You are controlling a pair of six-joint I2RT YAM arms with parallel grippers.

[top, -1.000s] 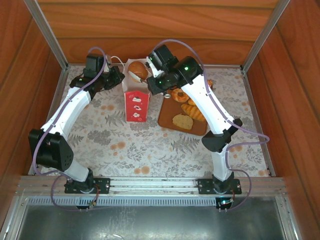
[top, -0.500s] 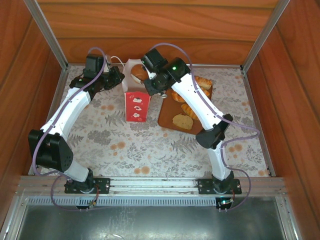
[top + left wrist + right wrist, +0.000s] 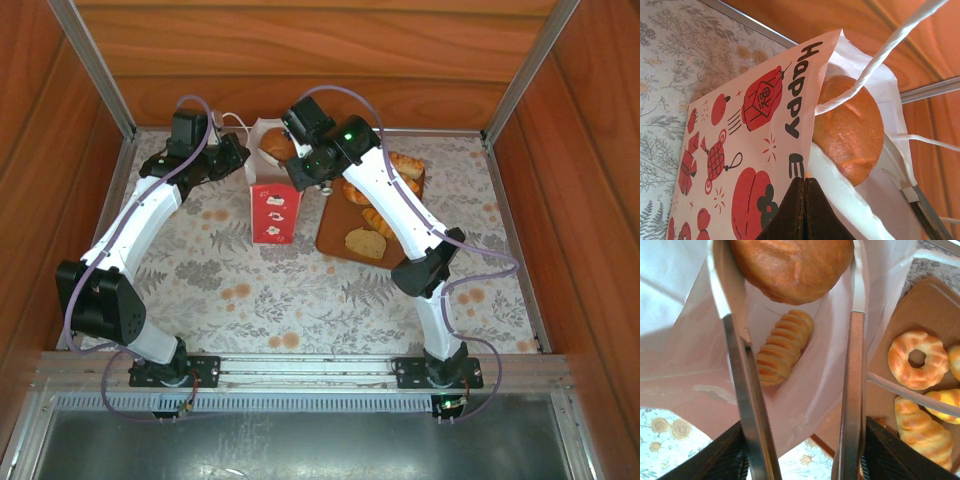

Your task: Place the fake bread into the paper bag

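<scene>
a: state of the tools first, please.

b: left tool point(image 3: 804, 187) pressed together on the rim of the paper bag point(image 3: 273, 212), at its left side, keeping the mouth open. right tool point(image 3: 790, 252) spread about as wide as the round bun point(image 3: 790, 277), one pad on each side, touching it. judged as pinching, since hanging high in the mouth and not lying at the bottom.

a: and the fake bread, where?

b: round bun inside the bag mouth, straight between the right pads. ridged roll point(image 3: 782, 350) deep in the bag, below the bun, long axis slanted across the bottom in the right wrist view. the rest on the brown board point(image 3: 920, 305), just beside the bag on the right arm's side: a ring point(image 3: 917, 360), croissants point(image 3: 920, 432), and a flat slice point(image 3: 365, 243) at the near end.

a: key relation for the coming move?

b: bun straight above the roll, nothing between. probably enough to spread the pads and let fall, without side travel. after that, right arm clearly nearer to the board, left arm busy with the rim.

a: any difference between the views?

b: from the right wrist, a look down into the bag: depth and roll. from the left wrist, the pinch on the rim, the printed side, a string handle point(image 3: 875, 62) crossing the bun. from above, whole layout on the tabletop point(image 3: 220, 290), with only the right edge of the bag's mouth covered by the right wrist.
</scene>
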